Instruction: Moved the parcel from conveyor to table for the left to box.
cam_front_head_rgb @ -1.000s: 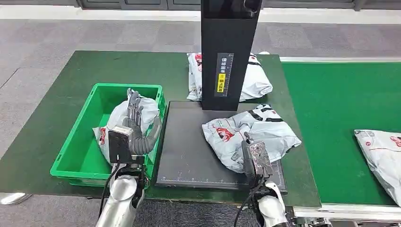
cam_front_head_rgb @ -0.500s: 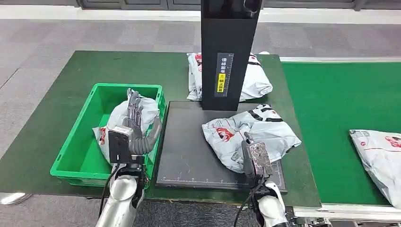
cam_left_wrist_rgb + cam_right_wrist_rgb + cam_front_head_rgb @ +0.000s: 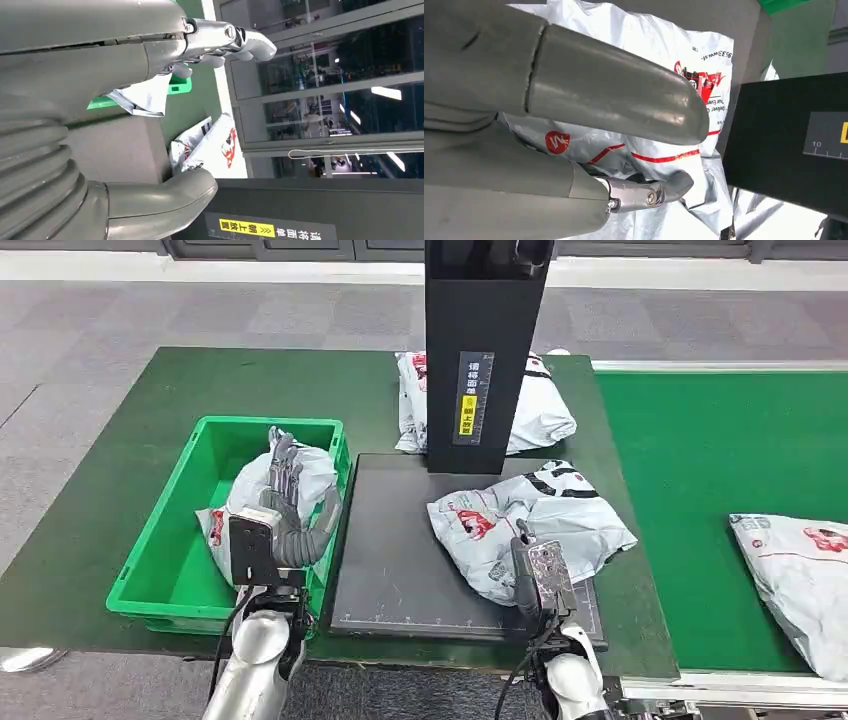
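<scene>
In the head view you see one grey parcel point(image 3: 528, 525) lying on the black scale plate point(image 3: 400, 560), at the foot of the black column point(image 3: 487, 350). The right robot hand point(image 3: 537, 575) sits at the near edge of this parcel. From here you cannot tell if it grips the bag or only touches it. The left robot hand point(image 3: 285, 505) is over the green crate point(image 3: 165, 540), above a bagged parcel point(image 3: 255, 490) that already lies inside; its fingers look spread and hold nothing. Another parcel point(image 3: 535, 410) lies on the green counter point(image 3: 120, 440) behind the column. On the conveyor point(image 3: 700, 490) one more parcel point(image 3: 795, 575) waits, well apart from both hands.

In the left wrist view the left robot hand point(image 3: 150, 65) has its thumb point(image 3: 165, 197) and fingers point(image 3: 235, 40) apart, with nothing between them. So you can take it as open.

In the right wrist view the right robot hand point(image 3: 574, 125) is close over the parcel point(image 3: 659, 135) with red print. The thumb point(image 3: 614, 100) lies across the bag and a finger point(image 3: 649, 192) reaches toward it, but you cannot tell whether plastic is pinched.

My judgement: the move from conveyor to counter is done for this parcel. What is left is for the left robot hand to take it into the crate, and the parcel on the conveyor is not yet fetched.
</scene>
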`<action>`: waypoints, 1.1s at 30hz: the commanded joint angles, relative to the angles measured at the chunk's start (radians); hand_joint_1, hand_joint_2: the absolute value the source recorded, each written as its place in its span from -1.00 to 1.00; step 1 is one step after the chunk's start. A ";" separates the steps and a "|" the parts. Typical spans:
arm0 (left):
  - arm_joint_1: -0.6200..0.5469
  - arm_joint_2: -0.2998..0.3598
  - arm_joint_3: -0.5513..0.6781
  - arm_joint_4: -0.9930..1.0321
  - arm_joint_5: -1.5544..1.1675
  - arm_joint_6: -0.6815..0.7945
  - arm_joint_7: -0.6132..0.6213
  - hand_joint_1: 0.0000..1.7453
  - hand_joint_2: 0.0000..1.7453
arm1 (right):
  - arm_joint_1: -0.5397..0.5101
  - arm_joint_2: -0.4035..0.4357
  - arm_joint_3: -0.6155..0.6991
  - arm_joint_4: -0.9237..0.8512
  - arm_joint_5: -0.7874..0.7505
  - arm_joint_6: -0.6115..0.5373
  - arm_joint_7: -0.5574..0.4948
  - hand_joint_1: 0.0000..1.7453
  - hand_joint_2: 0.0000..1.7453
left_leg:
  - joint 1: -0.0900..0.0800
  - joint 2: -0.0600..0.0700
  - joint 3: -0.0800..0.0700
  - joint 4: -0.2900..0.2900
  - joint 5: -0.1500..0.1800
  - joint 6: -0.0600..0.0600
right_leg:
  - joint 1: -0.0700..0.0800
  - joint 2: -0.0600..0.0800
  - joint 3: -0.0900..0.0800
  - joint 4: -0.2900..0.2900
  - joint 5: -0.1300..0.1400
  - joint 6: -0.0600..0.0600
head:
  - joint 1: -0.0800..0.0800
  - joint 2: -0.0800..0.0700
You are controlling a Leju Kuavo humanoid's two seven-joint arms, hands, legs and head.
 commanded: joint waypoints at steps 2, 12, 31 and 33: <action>-0.015 0.031 -0.005 0.025 0.000 0.000 0.005 -1.00 1.00 | -0.035 -0.011 0.027 0.084 -0.003 -0.002 0.005 -1.00 -1.00 | 0.001 0.002 0.003 -0.003 0.000 0.000 | 0.001 0.001 0.003 -0.003 0.001 -0.001 | 0.000 0.000; -0.015 0.031 -0.005 0.025 0.000 0.000 0.005 -1.00 1.00 | -0.035 -0.011 0.027 0.084 -0.003 -0.002 0.005 -1.00 -1.00 | 0.001 0.002 0.003 -0.002 0.000 0.000 | 0.001 0.001 0.002 -0.002 0.001 0.000 | 0.000 0.000; -0.015 0.031 -0.005 0.025 0.000 0.000 0.005 -1.00 1.00 | -0.035 -0.011 0.027 0.084 -0.003 -0.002 0.005 -1.00 -1.00 | 0.000 0.002 0.002 -0.001 0.000 0.000 | 0.000 0.001 0.002 -0.002 0.001 0.000 | 0.000 0.000; -0.015 0.031 -0.005 0.025 0.000 0.000 0.005 -1.00 1.00 | -0.035 -0.011 0.027 0.084 -0.003 -0.002 0.005 -1.00 -1.00 | 0.000 0.002 0.004 -0.003 0.001 0.000 | 0.001 0.001 0.003 -0.003 0.001 -0.001 | 0.000 0.000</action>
